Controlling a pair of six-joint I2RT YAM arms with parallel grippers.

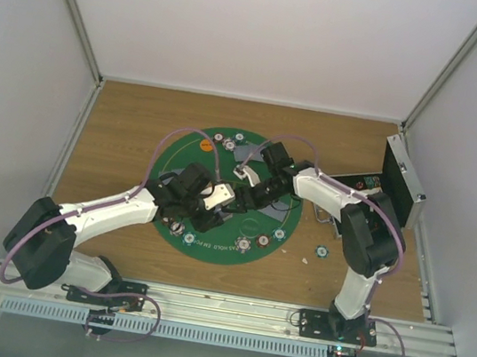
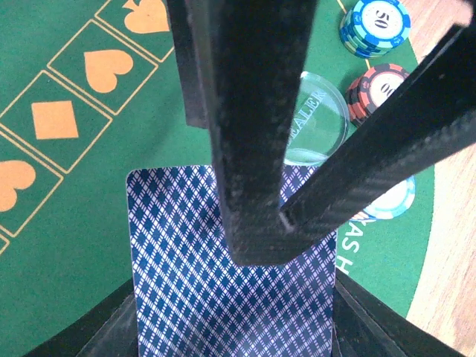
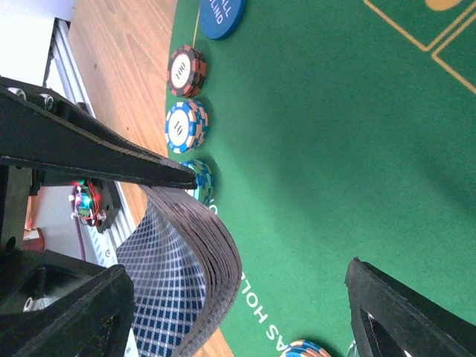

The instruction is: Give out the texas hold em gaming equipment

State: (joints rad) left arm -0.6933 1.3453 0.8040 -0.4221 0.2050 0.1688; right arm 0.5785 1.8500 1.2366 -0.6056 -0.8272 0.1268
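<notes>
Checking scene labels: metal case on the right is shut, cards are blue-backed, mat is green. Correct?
No. The metal case stands open, lid raised, as the top external view shows. The cards are blue-backed and the mat is green.

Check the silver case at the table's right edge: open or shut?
Open. The silver case has its lid raised upright, with its dark-lined base exposed beside it.

The left arm (image 1: 113, 206) and right arm (image 1: 331, 192) bend inward, left fingers (image 2: 100, 338) about half open, right fingers (image 3: 89, 149) spread wide.
</notes>
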